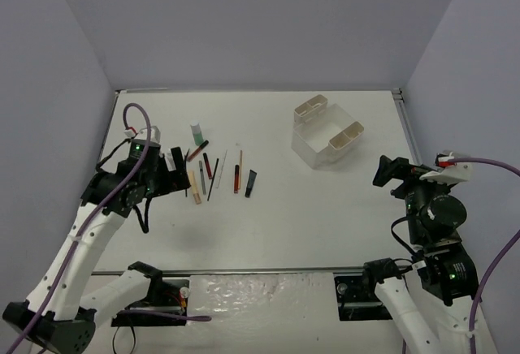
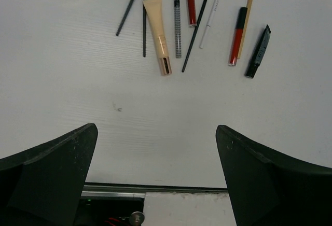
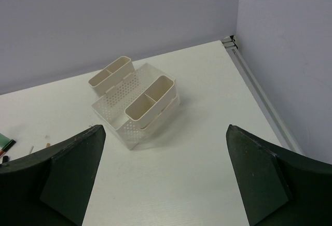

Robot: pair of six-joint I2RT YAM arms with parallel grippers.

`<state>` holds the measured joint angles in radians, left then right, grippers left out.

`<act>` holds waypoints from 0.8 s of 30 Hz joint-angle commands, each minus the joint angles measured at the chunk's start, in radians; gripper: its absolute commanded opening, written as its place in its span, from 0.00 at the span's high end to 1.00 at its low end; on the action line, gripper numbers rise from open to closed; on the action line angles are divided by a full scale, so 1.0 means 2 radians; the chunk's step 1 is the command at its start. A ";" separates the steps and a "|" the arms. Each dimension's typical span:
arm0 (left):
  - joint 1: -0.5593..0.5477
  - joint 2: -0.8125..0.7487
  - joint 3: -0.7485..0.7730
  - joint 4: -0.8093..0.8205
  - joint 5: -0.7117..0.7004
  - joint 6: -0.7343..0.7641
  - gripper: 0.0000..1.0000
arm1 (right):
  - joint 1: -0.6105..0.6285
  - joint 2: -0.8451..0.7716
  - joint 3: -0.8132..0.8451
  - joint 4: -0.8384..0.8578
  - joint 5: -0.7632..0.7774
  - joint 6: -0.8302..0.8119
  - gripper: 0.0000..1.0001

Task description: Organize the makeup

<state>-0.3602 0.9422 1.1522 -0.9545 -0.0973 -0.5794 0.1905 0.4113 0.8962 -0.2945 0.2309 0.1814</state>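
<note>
Left wrist view: the makeup (image 2: 178,18), slim matte pencils (image 2: 196,26), a glossy tan tube (image 2: 158,34) and a flat black tube (image 2: 258,52), lies fanned on the smooth white bench (image 2: 62,96), ahead of the wide-apart, empty left jaws. Right jaws, likewise apart, face a perforated white plastic box (image 3: 136,104).

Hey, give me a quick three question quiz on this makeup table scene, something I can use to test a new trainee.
1. True or false: the white organizer box already holds some makeup.
2. Multiple choice: which arm's gripper is closer to the row of makeup? A) left B) right C) both equally close
3. Short answer: in the left wrist view, what colour is the tube at the right end of the row?
Key: 1 false, its compartments look empty. 2 A, the left gripper is by the row, while the right gripper faces the box. 3 black.
</note>
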 commanded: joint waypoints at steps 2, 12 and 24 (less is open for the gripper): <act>-0.052 0.068 -0.011 0.070 0.000 -0.067 0.03 | 0.002 -0.013 -0.014 0.036 0.025 0.012 0.00; -0.065 0.187 -0.059 0.146 -0.071 -0.128 0.21 | 0.002 -0.034 -0.023 0.037 0.026 0.014 0.00; -0.063 0.276 -0.089 0.227 -0.120 -0.136 0.51 | 0.007 -0.062 -0.036 0.037 0.038 0.010 0.00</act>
<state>-0.4881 1.4583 0.9754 -0.6018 -0.2877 -0.8315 0.1914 0.2887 0.8280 -0.2966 0.2665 0.2020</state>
